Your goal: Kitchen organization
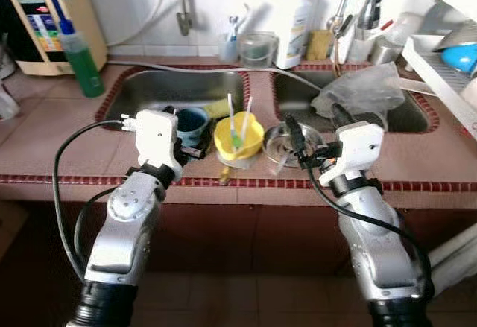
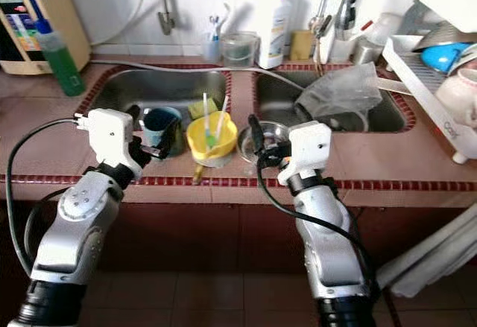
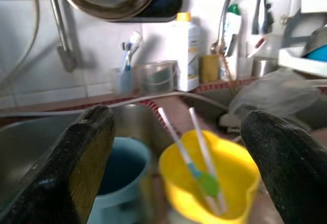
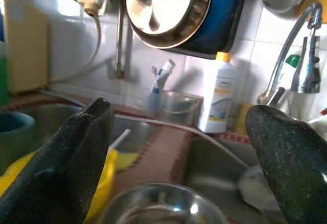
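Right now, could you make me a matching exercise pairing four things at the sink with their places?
Things:
1. blue cup
2. yellow cup
3. green bottle
4. plastic bag

Places:
A. on the counter left of the sinks
B. in the right basin
C. at the front of the left basin
D. on the divider between the basins, holding straws

Pairs: 1-C, 2-D, 3-A, 4-B

Left hand (image 3: pixel 176 157) spread wide before yellow cup (image 3: pixel 209 183) and blue mug (image 3: pixel 120 178).

Bright, uneven light on the white far wall; floor below the surface (image 1: pixel 45 129) dim. Wrist views soft, cups beyond the fingers (image 3: pixel 76 168) blurred.
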### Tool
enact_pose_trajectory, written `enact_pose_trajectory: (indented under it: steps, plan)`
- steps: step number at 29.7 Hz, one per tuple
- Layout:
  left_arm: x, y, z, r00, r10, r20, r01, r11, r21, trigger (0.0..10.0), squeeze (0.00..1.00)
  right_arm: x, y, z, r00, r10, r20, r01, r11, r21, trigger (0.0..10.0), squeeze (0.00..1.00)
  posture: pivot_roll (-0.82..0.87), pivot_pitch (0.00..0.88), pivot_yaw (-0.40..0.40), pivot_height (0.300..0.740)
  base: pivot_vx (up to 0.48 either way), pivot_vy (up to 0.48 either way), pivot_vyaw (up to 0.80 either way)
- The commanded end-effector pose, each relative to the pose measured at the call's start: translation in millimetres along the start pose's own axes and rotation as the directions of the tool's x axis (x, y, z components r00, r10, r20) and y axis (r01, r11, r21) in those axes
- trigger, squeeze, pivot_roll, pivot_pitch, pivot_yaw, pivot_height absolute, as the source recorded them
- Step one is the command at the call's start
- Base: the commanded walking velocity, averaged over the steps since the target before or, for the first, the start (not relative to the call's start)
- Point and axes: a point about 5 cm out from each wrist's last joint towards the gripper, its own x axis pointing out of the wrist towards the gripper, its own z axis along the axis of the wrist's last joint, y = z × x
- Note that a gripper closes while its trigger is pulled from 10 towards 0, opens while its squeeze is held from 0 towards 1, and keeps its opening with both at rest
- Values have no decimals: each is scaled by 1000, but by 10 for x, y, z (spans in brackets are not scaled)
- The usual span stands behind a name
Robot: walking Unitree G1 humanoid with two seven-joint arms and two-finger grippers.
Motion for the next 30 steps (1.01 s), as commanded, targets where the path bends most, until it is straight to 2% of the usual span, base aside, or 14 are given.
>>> enact_pose_trajectory:
  steps: [1,7,14,20,26,30]
  plan:
    - [-21,104,68,1000,22,17,-22,999,24,10000,0,46,87,68,999,21,30,-21,1000,16,10000,0,-82,0,25,740,251,0,0]
    - [-14,105,78,1000,24,20,-25,999,25,10000,0,49,88,70,999,21,31,-22,1000,17,10000,0,-82,0,26,740,257,0,0]
    - [-28,82,56,999,35,18,-35,999,4,10000,0,40,88,68,999,23,29,-23,1000,15,10000,0,-86,0,23,740,0,0,0]
    - [-85,43,-94,998,53,-44,-54,998,-19,10000,0,-14,95,6,1000,26,2,-26,1000,16,10000,0,-87,0,22,740,0,0,0]
    - [-193,-55,-315,992,39,-119,-43,999,-33,10000,0,-100,68,-156,998,3,-60,0,999,44,10000,0,-86,1,24,740,0,0,0]
    - [-232,-79,-380,988,38,-150,-44,998,-41,10000,0,-170,126,-259,994,33,-103,-27,998,60,10000,0,-85,9,23,740,0,0,0]
